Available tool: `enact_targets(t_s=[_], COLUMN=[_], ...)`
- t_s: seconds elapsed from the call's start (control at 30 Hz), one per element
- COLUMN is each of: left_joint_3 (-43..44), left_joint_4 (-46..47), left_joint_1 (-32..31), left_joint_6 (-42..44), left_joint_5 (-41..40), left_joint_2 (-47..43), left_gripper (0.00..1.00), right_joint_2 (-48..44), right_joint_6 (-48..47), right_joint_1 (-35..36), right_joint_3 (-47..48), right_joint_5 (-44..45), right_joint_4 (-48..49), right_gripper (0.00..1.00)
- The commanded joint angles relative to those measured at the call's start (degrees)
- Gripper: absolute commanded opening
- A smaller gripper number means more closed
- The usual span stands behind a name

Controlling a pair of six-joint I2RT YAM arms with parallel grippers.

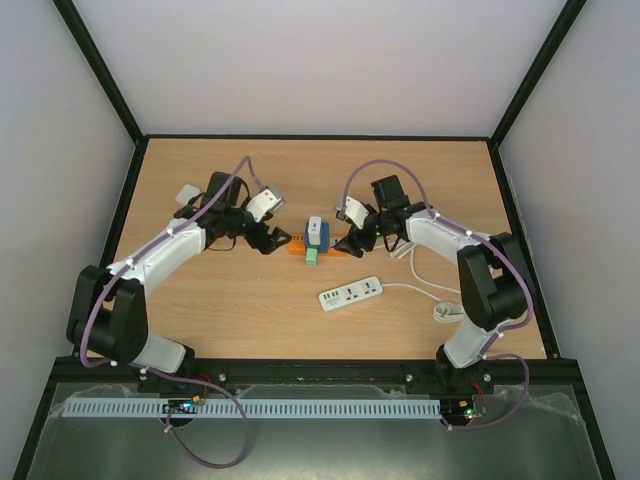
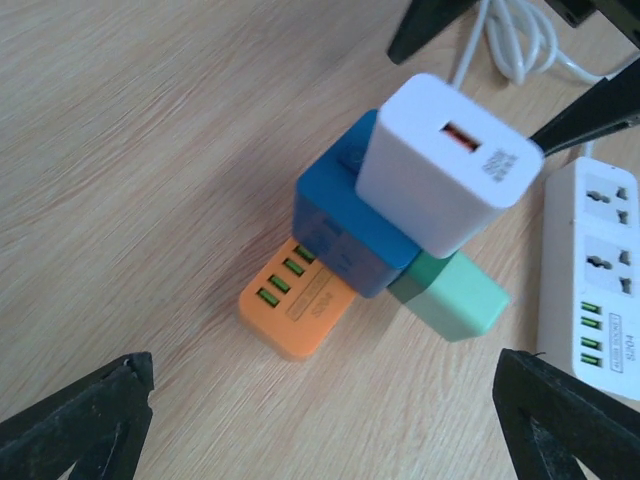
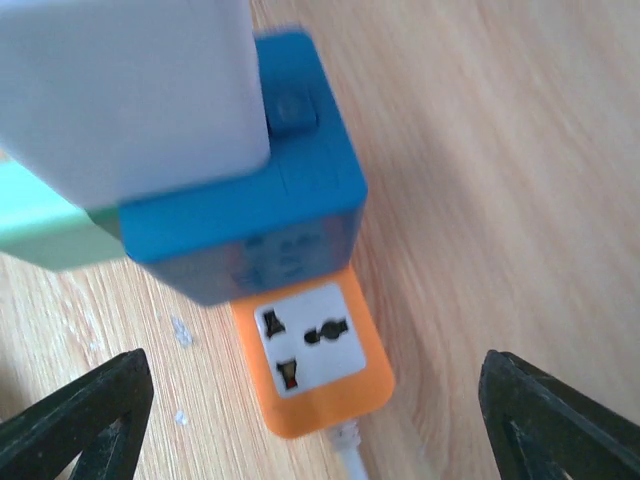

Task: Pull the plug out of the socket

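An orange socket strip (image 1: 330, 248) lies mid-table with a blue adapter (image 1: 318, 236) plugged into it. A white plug (image 1: 315, 225) sits on top of the adapter and a green plug (image 1: 312, 257) sticks out of its near side. My left gripper (image 1: 275, 240) is open just left of the strip; in its wrist view (image 2: 320, 420) the orange strip (image 2: 295, 305), blue adapter (image 2: 345, 225), white plug (image 2: 450, 165) and green plug (image 2: 450, 295) lie ahead of the fingers. My right gripper (image 1: 352, 242) is open at the strip's right end (image 3: 315, 375), straddling it (image 3: 315, 420) without touching.
A white power strip (image 1: 352, 293) with its white cable (image 1: 420, 290) lies nearer the arms, right of centre; it also shows in the left wrist view (image 2: 590, 270). The orange strip's white cord leaves its right end (image 3: 350, 455).
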Motion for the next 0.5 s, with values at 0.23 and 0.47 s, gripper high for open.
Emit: enact_targets(t_s=[0.23, 0.47], left_joint_3=[7.2, 8.83], left_joint_4=[-6.05, -7.7], left_joint_1=[-2.04, -2.04], left_joint_6=[3.56, 3.94], left_joint_5=[2.68, 3.56], left_joint_2=[1.01, 2.17], left_gripper=[0.96, 0.96], right_joint_2=[1.24, 5.98], right_joint_6=[-7.28, -8.98], right_joint_1=[-0.15, 1.04], right_joint_3=[3.55, 6.76], right_joint_5=[-11.67, -12.94], right_joint_4=[2.4, 1.46], right_gripper=[0.91, 0.94])
